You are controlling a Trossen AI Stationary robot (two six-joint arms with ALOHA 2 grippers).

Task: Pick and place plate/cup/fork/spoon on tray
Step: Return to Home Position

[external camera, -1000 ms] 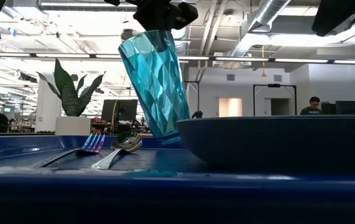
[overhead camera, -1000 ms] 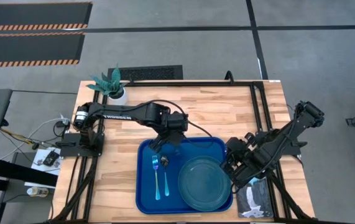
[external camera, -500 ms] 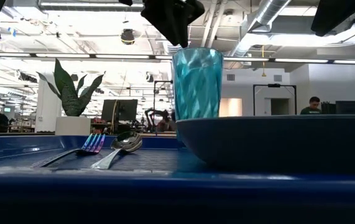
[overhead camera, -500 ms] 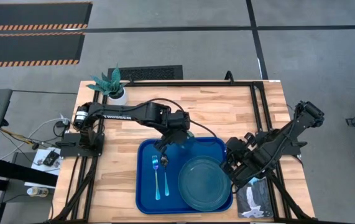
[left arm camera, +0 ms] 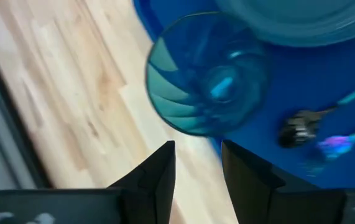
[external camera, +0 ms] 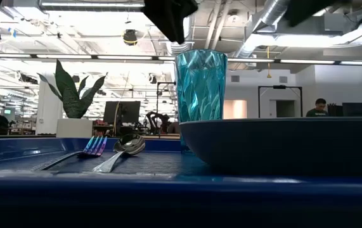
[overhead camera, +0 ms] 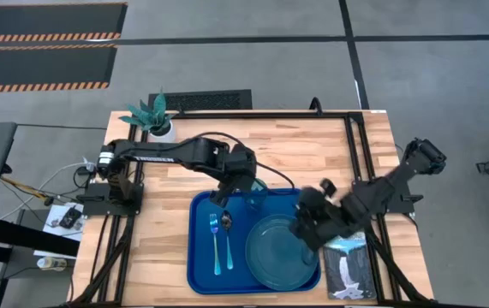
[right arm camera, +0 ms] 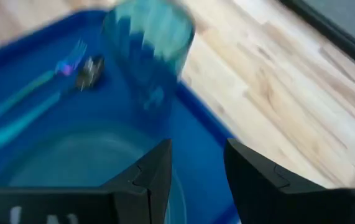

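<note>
The teal cup (external camera: pixel 200 85) stands upright on the blue tray (overhead camera: pixel 201 274) at its far edge, behind the plate (overhead camera: pixel 278 252). The fork (overhead camera: pixel 214 248) and the spoon (overhead camera: pixel 229 244) lie side by side on the tray's left half. My left gripper (overhead camera: pixel 239 175) is open just above and slightly to the left of the cup (left arm camera: pixel 205 81), clear of it. My right gripper (overhead camera: pixel 301 229) is open and empty above the plate's right edge; its wrist view shows the cup (right arm camera: pixel 149 37) ahead.
A white pot with a teal plant (overhead camera: pixel 152 118) stands at the table's far left corner. A waterfall-cover book (overhead camera: pixel 347 269) lies right of the tray at the near edge. Bare wood lies beyond the tray's far edge.
The cup, held tilted above the tray a second ago, now stands upright on the tray, free of the gripper. My left gripper has opened and let go of it. My right gripper has moved toward the table's left, over the plate's right edge.
</note>
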